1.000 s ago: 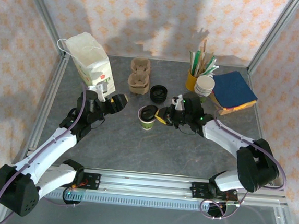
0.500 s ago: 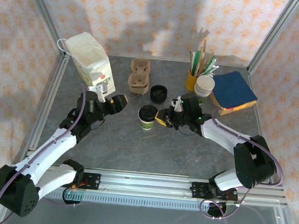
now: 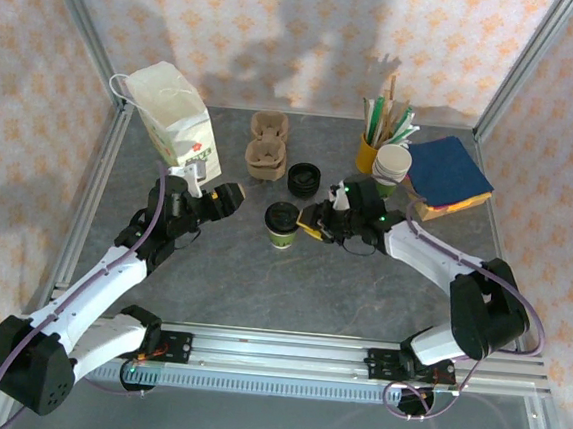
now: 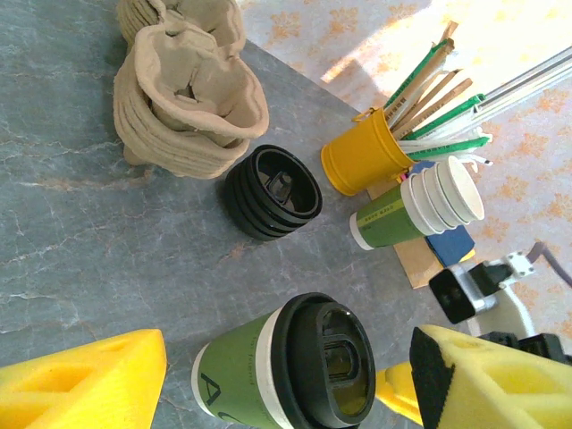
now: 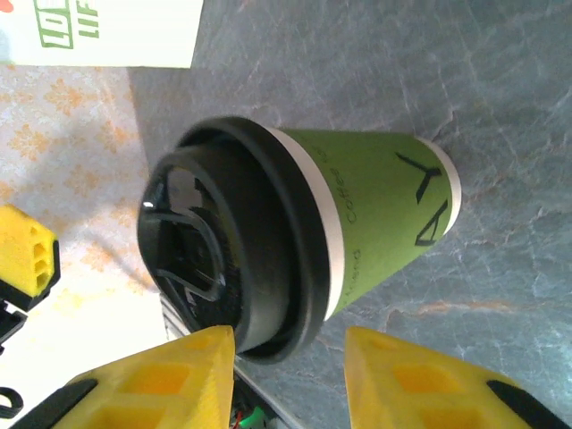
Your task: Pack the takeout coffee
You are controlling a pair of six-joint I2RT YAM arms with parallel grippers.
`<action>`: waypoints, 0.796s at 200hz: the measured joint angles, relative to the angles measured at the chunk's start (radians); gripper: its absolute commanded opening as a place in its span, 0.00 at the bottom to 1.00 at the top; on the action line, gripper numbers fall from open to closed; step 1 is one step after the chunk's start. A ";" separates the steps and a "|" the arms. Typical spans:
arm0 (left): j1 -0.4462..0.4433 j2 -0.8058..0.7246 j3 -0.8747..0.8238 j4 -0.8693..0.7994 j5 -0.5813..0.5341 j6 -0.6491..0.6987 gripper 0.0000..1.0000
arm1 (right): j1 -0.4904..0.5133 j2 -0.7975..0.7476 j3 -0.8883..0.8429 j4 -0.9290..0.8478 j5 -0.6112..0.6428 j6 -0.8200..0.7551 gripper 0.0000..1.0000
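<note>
- Grey tabletop (image 3: 260,283): carries everything; looks slick, so likely lets a nudged cup slide or topple.
- Paper bag (image 3: 175,114) at the back left: stands upright, well apart from the cup; probably the packing target, meaning a long carry and a spill on any slipping grip.
- Stack of cardboard carriers (image 3: 266,158): sits behind the cup, near enough to snag a low lift.
- Right gripper (image 3: 311,222): jaws apart, just beside the lid on the cup's right, clamping nothing; could tip the cup on a sideways swing.
- Left gripper (image 3: 218,196): jaws wide apart and empty, aimed at the cup from the left; risks a collision on a joint approach.
- Takeout coffee (image 3: 284,224): stands upright near the tabletop's middle, between both grippers, black lid on; may buckle or pop the lid under a hard squeeze.
</note>
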 measured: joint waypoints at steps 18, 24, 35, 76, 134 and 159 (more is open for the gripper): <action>0.000 0.000 0.000 0.000 0.000 0.000 0.75 | 0.000 0.000 0.032 -0.029 0.020 -0.024 0.38; 0.000 0.000 0.000 0.000 0.000 0.000 0.76 | 0.000 0.000 0.041 -0.036 0.026 -0.029 0.38; 0.000 0.001 0.000 0.000 0.000 0.000 0.78 | 0.000 0.000 0.053 -0.046 0.035 -0.040 0.38; 0.000 0.037 0.002 0.002 0.029 -0.001 0.90 | 0.000 -0.002 0.072 -0.054 0.056 -0.084 0.40; -0.019 0.223 0.047 0.032 0.189 -0.016 0.94 | 0.000 -0.009 0.055 0.013 0.056 -0.100 0.52; -0.051 0.304 0.083 0.049 0.246 -0.016 0.94 | 0.000 -0.011 0.031 0.040 0.056 -0.100 0.52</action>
